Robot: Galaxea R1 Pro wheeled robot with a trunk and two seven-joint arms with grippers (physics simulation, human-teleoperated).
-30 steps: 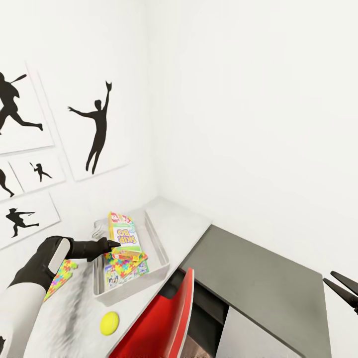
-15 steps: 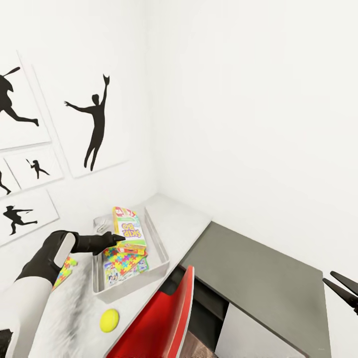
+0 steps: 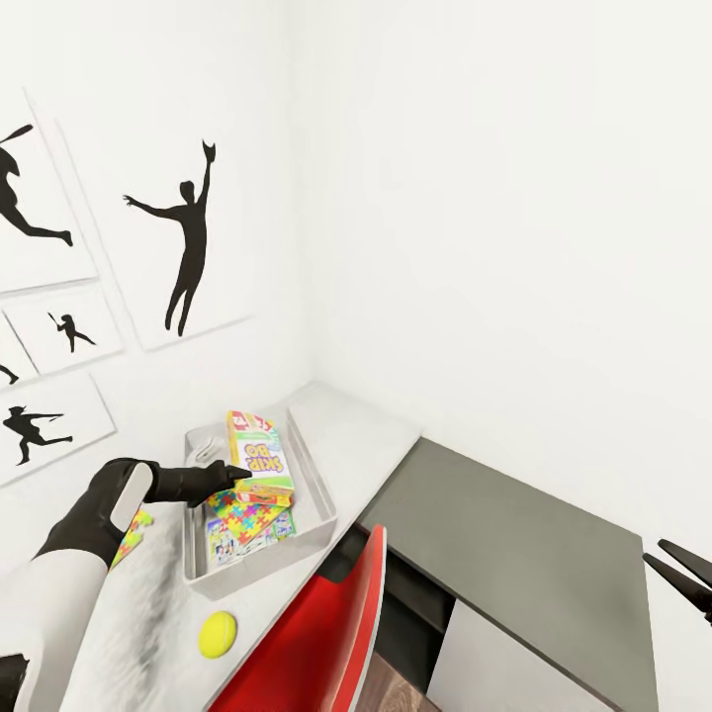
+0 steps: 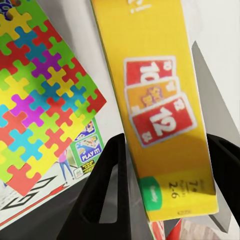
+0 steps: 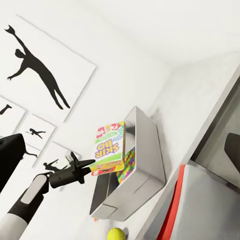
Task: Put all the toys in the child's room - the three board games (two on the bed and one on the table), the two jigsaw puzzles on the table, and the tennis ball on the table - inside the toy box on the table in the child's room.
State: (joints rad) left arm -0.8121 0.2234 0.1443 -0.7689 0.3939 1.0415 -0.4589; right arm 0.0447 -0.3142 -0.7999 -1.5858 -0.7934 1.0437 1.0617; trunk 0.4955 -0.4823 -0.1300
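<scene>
1. Clamped on the near edge of the flat yellow-green-red SKIP-BO game box (image 3: 258, 454), the left gripper (image 3: 229, 475) has one black finger on each side of it; the left wrist view shows the two fingers (image 4: 111, 187) flanking the yellow side of the box.
2. Its black forearm and white upper sleeve reach in from the lower left of the head frame, the forearm lying almost level and pointing toward the right.
3. That SKIP-BO box sits tilted over the grey rectangular toy box with flared walls (image 3: 318, 488), low and left of centre, its far end raised.
4. Under it in the bin lie a multicoloured jigsaw puzzle square (image 3: 240, 513) and a pale green-edged game box (image 3: 237, 540).
5. A second multicoloured puzzle square (image 3: 133, 528) lies on the light-grey table top (image 3: 356, 440), partly hidden by the left arm.
6. The small yellow-green tennis ball (image 3: 218, 634) rests on the table just below the bin.
7. At the lower right edge, the right gripper (image 3: 682, 571) shows two thin black fingers spread apart, holding nothing.
8. A red chair back (image 3: 326, 633) stands at the bottom centre, beside a lower dark grey cabinet top (image 3: 514, 554).
</scene>
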